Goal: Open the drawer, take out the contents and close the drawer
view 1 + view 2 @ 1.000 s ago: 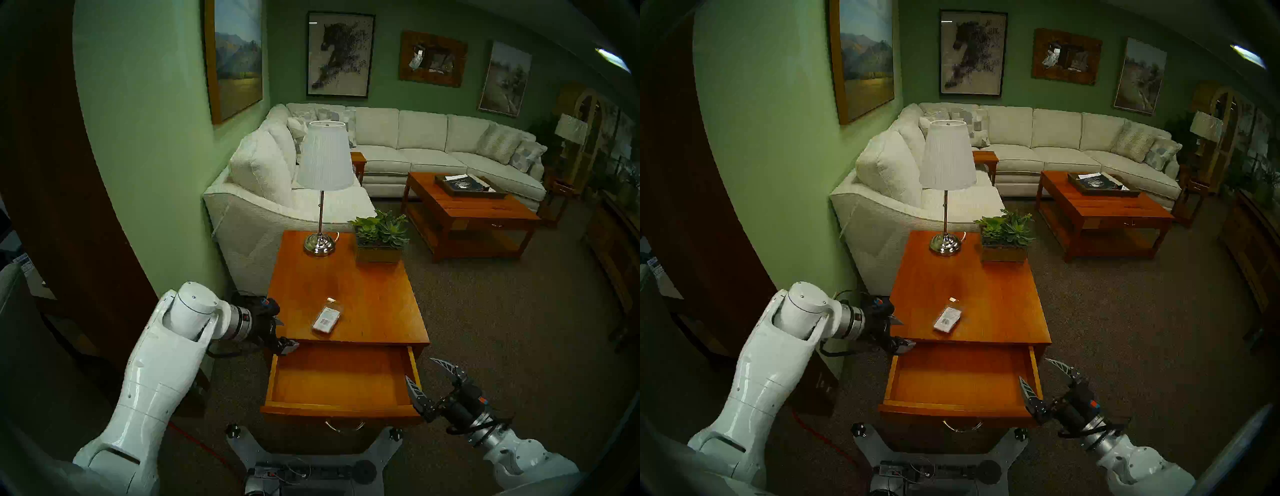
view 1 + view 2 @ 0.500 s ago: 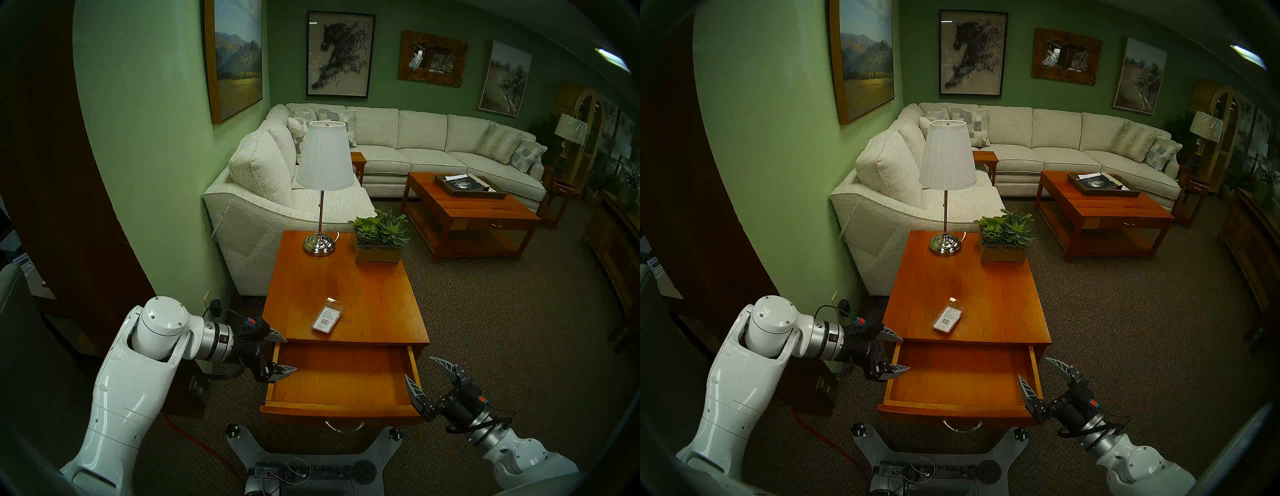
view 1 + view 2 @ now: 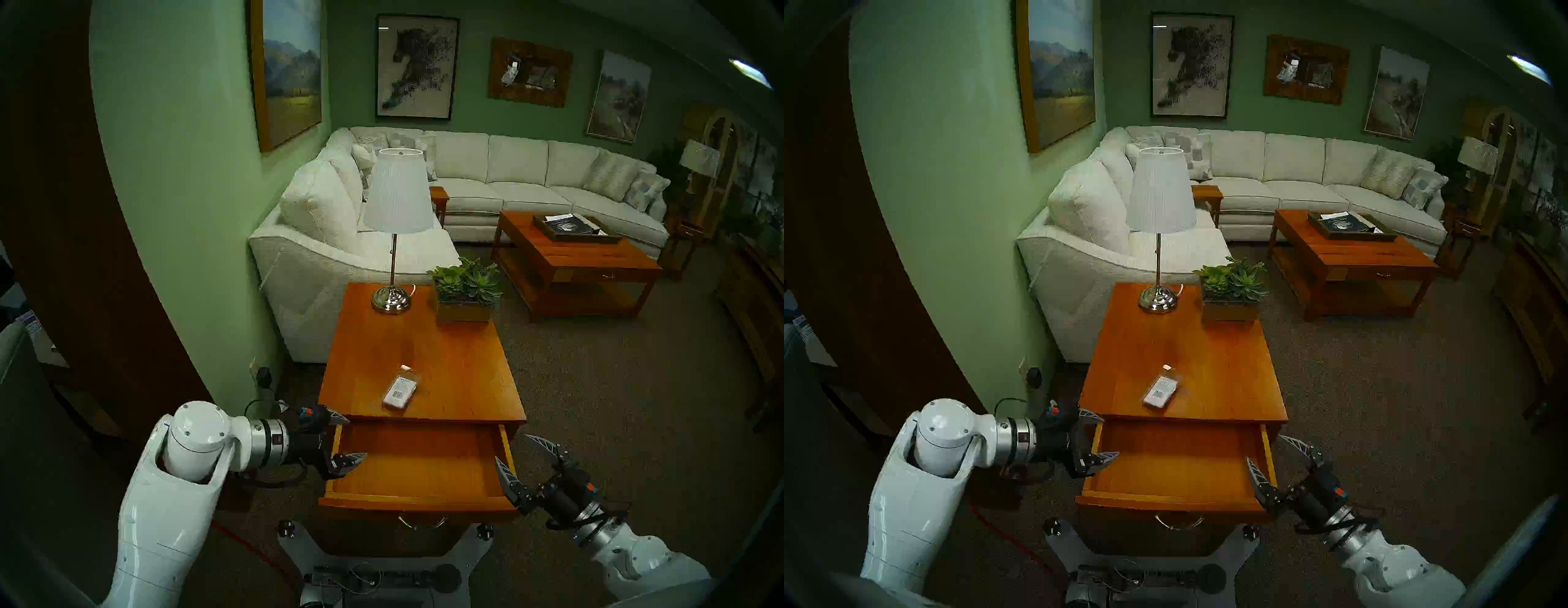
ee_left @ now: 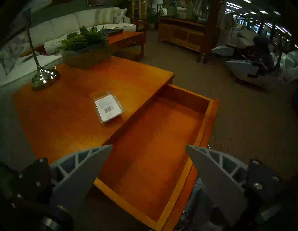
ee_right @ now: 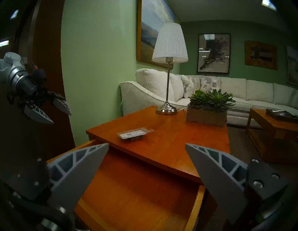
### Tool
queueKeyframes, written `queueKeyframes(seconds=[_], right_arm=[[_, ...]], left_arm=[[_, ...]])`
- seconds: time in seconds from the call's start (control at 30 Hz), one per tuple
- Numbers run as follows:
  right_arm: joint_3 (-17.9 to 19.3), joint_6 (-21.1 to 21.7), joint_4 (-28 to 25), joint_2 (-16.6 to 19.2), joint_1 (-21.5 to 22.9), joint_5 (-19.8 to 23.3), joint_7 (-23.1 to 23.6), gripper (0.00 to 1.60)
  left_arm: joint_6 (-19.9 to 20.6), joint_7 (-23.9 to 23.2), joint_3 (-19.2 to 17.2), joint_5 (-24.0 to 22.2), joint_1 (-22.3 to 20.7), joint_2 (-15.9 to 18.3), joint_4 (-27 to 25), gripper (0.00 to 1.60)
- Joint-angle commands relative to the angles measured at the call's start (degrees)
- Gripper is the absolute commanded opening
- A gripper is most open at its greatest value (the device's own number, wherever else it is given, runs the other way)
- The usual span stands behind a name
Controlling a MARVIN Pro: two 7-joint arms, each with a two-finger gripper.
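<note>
Drawer [image 3: 418, 463] is seen pulled out from the side table [image 3: 458, 361], its inside bare. Packet [image 3: 399, 392] is found lying flat on the tabletop near the front edge, label up, apart from both grippers. Left gripper [image 3: 353, 437] is held at the drawer's left wall, jaws spread wide, nothing gripped. Right gripper [image 3: 524, 456] is spread about the drawer's right front corner; contact with the wood cannot be judged. Lamp [image 3: 396, 229] and planter [image 3: 464, 293] are noted at the far end.
</note>
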Motion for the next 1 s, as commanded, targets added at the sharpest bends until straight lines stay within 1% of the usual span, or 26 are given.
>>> queueKeyframes(seconds=[0.0, 0.37, 0.5, 0.57, 0.97], right_arm=[[0.68, -0.56, -1.68, 0.28, -0.01, -0.21, -0.18, 1.6], [0.66, -0.56, -1.69, 0.3, -0.01, -0.21, -0.21, 1.6], [0.66, -0.56, -1.7, 0.31, -0.02, -0.22, -0.23, 1.6], [0.66, -0.56, -1.7, 0.31, -0.03, -0.22, -0.24, 1.6], [0.63, -0.57, -1.69, 0.33, -0.02, -0.21, -0.26, 1.6]], left_arm=[[-0.02, 2.42, 0.5, 0.26, -1.36, -2.21, 0.95, 1.6], [0.12, 2.78, -0.18, 0.07, -1.24, -2.19, 1.09, 1.6], [1.38, 3.09, 0.0, 0.78, -1.23, -2.15, 1.02, 1.6], [2.66, 3.49, 0.6, 2.06, -1.4, -1.75, 0.84, 1.6], [3.18, 3.5, 0.74, 2.37, -1.49, -1.74, 0.77, 1.6]])
